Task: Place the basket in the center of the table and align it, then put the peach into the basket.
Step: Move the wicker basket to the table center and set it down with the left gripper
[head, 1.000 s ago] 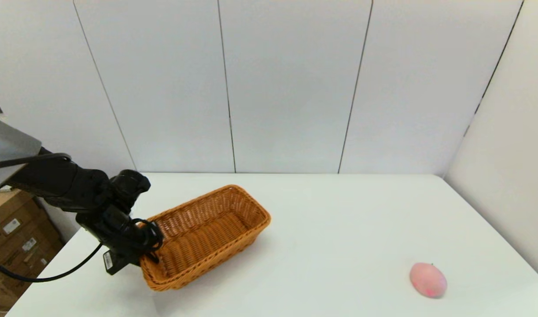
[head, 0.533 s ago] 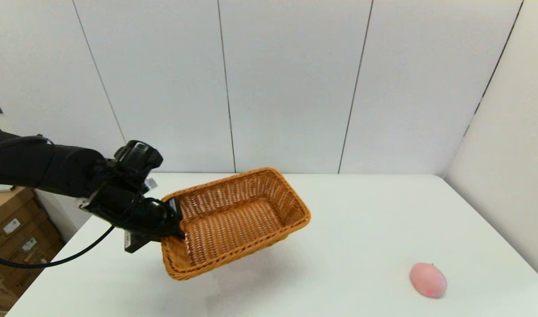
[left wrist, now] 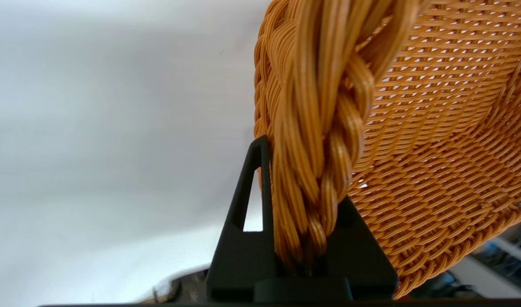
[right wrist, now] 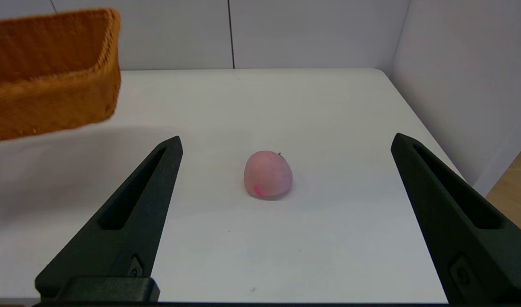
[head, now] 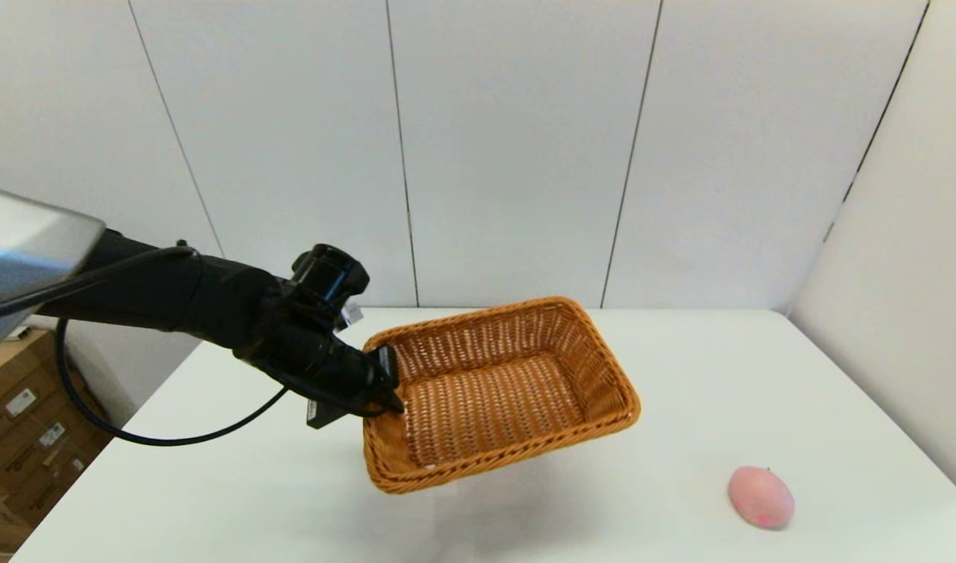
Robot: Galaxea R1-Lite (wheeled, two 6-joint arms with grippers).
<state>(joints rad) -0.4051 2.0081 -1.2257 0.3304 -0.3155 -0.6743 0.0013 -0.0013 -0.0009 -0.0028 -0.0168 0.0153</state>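
1. Halfway through step one, by the look of it. Basket up in the air, clear of the tabletop, shadow underneath, tilted a bit and hanging roughly over the middle. Not set down, not squared up yet.
2. Left gripper clamped on the basket's short end, on the side away from the peach. Wrist view makes it obvious: jaws pinched tight on the braided rim, one finger outside the wall, one inside.
3. Peach untouched, lying on the tabletop well apart from the basket, out toward the near right corner. Nothing in the basket so far.
4. Right gripper doing nothing yet: jaws spread wide, empty, pointed straight at the peach but well short of it. Out of the head view entirely.
5. Left to do, probably: lower the basket, straighten it with the tabletop edges, let go, then grab the peach and drop it in. Call it a third done at best.
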